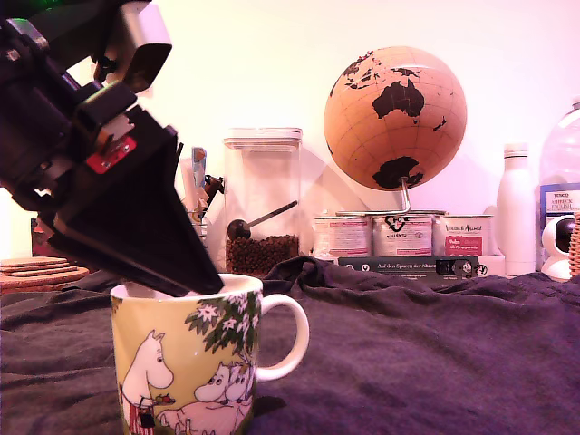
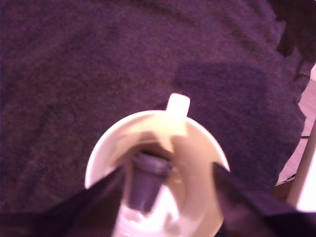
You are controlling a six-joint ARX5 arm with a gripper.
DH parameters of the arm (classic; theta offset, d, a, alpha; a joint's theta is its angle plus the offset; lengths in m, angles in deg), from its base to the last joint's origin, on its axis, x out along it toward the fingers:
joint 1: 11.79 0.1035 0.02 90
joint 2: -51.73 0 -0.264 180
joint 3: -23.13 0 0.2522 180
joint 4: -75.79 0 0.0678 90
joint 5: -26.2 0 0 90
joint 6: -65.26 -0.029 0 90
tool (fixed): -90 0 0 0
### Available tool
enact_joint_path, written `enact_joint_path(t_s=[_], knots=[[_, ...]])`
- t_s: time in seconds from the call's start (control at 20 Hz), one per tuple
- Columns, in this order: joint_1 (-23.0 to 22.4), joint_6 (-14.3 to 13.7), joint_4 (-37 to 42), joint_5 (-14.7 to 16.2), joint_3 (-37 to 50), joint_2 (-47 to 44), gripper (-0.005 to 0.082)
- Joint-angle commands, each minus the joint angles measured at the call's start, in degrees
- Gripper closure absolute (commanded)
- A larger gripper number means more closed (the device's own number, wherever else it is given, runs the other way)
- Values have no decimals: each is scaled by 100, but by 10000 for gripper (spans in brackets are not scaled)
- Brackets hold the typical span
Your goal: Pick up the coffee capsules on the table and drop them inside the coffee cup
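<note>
Directly beneath my hand (image 2: 165, 197) sits the coffee cup (image 1: 195, 362), its white rim just under my fingertips, which dip into its mouth in the exterior view. Between my fingers (image 2: 86, 207), spread wide to either side, a dark purple capsule (image 2: 145, 180) lies inside the cup, flared end tipped toward the handle (image 2: 177, 105). Neither finger touches it, so I judge my hand is open and holding nothing, the drop for this capsule done. The next move, as I read it, calls for lifting straight up clear of the rim without nudging the cup, then searching the table (image 2: 98, 64) for another capsule; none shows on the cloth beyond my hand in either view.

Only the wrist view looks down into the cup and shows the capsule and the gap between my fingers. Only the exterior view shows how low my hand sits at the rim, and the cup's painted side.
</note>
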Motion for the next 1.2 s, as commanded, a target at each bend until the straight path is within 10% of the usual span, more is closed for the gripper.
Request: enact_joint_path(t_s=[0.0,0.25,0.55,1.15], knots=[[-13,-37,0,-11,-46,-48,218],[-13,-13,-2,-9,-46,-37,261],[-13,120,9,74,-87,212,787],[433,584,-28,-890,-87,1353,788]])
